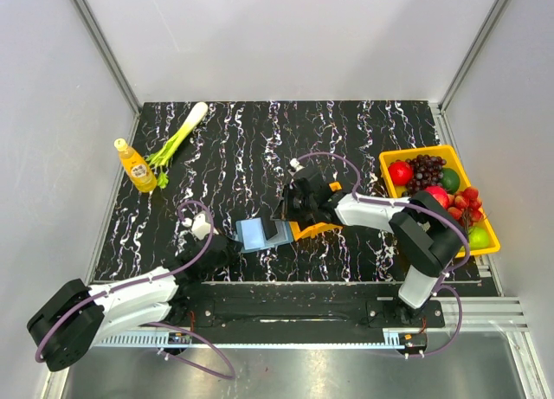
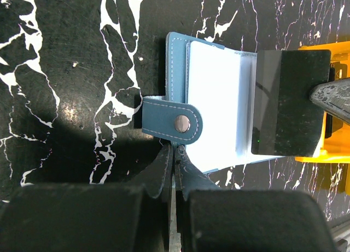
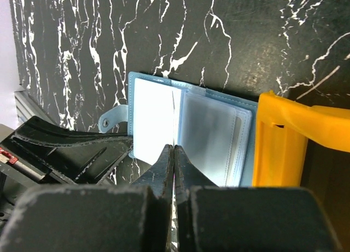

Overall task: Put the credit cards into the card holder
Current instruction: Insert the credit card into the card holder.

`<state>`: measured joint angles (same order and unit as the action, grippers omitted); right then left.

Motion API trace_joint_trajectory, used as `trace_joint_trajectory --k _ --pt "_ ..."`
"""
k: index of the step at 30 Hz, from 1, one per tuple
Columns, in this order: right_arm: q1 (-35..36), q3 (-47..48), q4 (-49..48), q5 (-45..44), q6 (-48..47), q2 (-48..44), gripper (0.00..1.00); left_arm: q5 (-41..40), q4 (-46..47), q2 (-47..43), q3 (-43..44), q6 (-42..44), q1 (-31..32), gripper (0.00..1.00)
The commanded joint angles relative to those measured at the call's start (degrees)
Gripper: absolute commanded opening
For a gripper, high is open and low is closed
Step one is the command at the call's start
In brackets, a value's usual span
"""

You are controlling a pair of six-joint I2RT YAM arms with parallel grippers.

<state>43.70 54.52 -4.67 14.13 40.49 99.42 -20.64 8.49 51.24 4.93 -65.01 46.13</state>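
Note:
The blue card holder [image 1: 252,235] lies open on the black marbled table, its clear pockets [image 3: 213,137] facing up. My left gripper [image 2: 175,148] is shut on the holder's near edge, just below the snap strap [image 2: 172,123]. My right gripper [image 3: 174,148] is shut on a dark credit card [image 2: 290,101]. That card stands on edge over the right half of the card holder [image 2: 213,99] and shows only as a thin line [image 3: 173,118] in the right wrist view. From above, the right gripper [image 1: 286,219] hovers between the holder and the orange tray.
A small orange tray [image 1: 318,228] sits against the holder's right side. A yellow bin [image 1: 415,152] of fruit stands at the right. An orange bottle [image 1: 136,167] and a green onion [image 1: 177,139] lie at the back left.

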Motion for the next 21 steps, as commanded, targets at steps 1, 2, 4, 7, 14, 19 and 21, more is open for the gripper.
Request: trace_joint_trajectory --k 1,2,4,7,14,19,21 --pt "-0.2 -0.4 -5.3 2.9 2.7 1.4 0.0 -1.0 -0.4 0.3 1.7 0.1 0.0 0.0" --pt "-0.3 -0.6 -5.7 2.7 2.8 2.1 0.0 -0.9 -0.5 0.3 1.7 0.1 0.0 0.0" --pt "-0.4 -0.5 -6.2 2.8 3.0 3.1 0.0 -0.9 -0.6 0.2 1.8 0.1 0.0 0.0" --pt "-0.3 -0.4 -6.4 2.7 3.1 4.0 0.0 -0.9 -0.6 0.1 1.7 0.1 0.0 0.0" --pt "-0.6 -2.3 -6.3 1.4 3.2 4.1 0.0 -1.1 -0.8 -0.1 1.5 -0.1 0.0 0.0" --pt "-0.7 -3.7 -6.3 0.3 3.2 2.6 0.0 -1.0 -0.9 -0.4 1.5 -0.2 0.0 0.0" --pt "-0.7 -4.0 -6.1 0.2 2.9 2.3 0.0 -1.0 -1.0 -0.4 1.5 -0.2 0.0 0.0"
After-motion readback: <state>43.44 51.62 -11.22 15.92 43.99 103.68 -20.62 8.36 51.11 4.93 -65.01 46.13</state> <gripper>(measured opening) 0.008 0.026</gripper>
